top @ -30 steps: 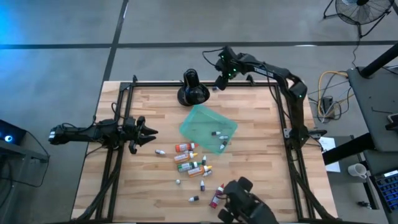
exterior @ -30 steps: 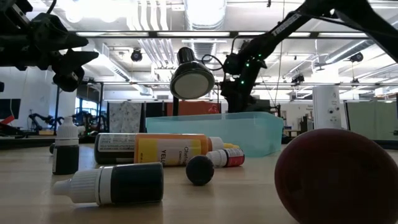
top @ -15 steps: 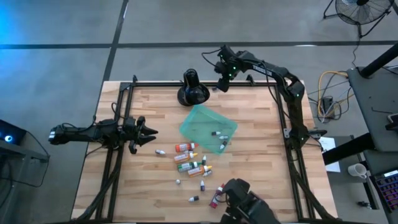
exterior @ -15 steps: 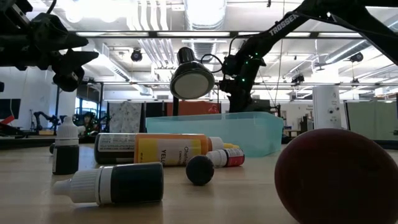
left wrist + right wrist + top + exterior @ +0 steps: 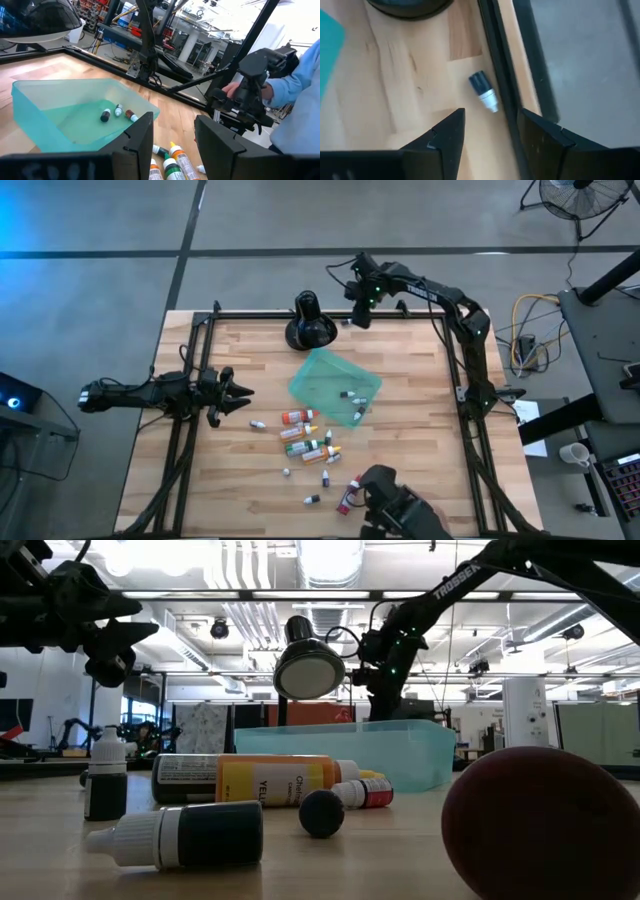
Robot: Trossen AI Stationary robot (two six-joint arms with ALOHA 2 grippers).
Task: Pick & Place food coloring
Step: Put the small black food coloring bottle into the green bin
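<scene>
Fingers [image 5: 490, 135] spread above small dark white-capped bottle [image 5: 483, 91] on wood.

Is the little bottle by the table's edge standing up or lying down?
Lying down. The bottle rests on its side on the wood beside the black frame rail, its white tip pointing along the table, just ahead of the right hand.

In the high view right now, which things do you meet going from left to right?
Left gripper → black round-based stand → teal tray → right gripper.
</scene>
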